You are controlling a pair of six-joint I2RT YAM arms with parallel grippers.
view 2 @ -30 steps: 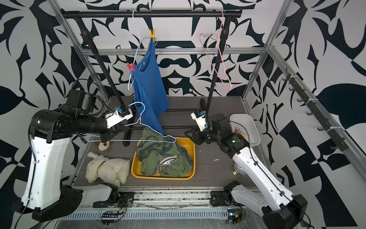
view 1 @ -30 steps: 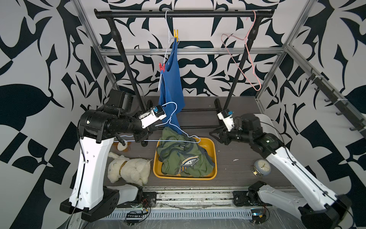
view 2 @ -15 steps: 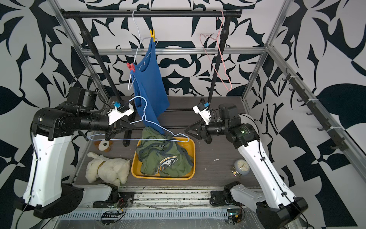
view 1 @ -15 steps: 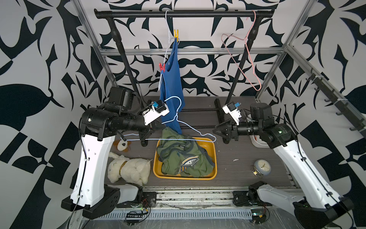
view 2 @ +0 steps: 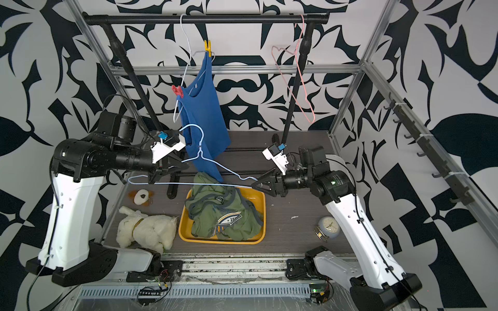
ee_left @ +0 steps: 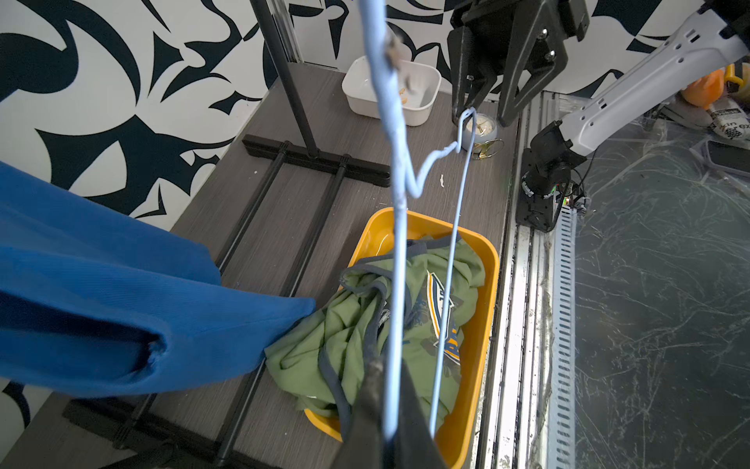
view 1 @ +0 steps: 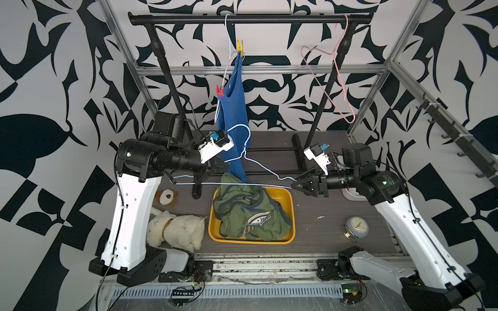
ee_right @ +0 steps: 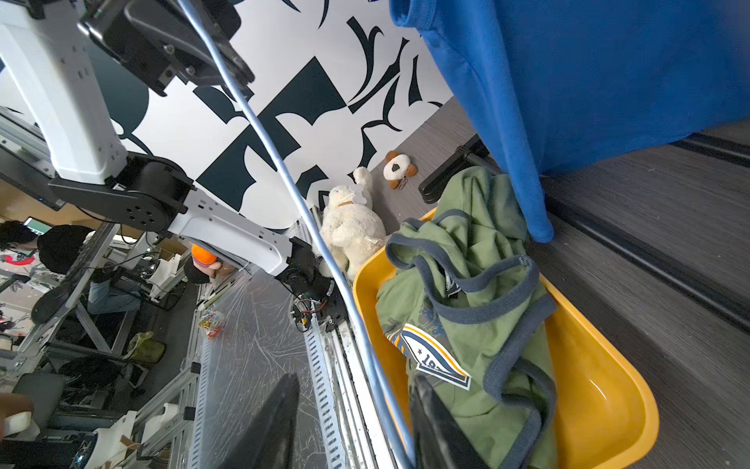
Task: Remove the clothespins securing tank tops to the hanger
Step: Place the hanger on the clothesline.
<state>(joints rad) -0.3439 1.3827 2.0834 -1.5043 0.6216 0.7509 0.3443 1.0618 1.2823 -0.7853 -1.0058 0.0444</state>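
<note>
While only left jaws grip the hanger, right jaws parted round its tip, could swing, snagging the blue tank top.

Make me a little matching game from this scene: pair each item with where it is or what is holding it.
Things:
1. blue tank top
2. green tank top
3. pink hanger
4. light blue hanger

Places or states:
A. heaped in the yellow tray
B. hangs bare from the black rail
C. gripped by the left gripper
D. pinned up by a yellow clothespin and a red clothespin

Pairs: 1-D, 2-A, 3-B, 4-C.
</note>
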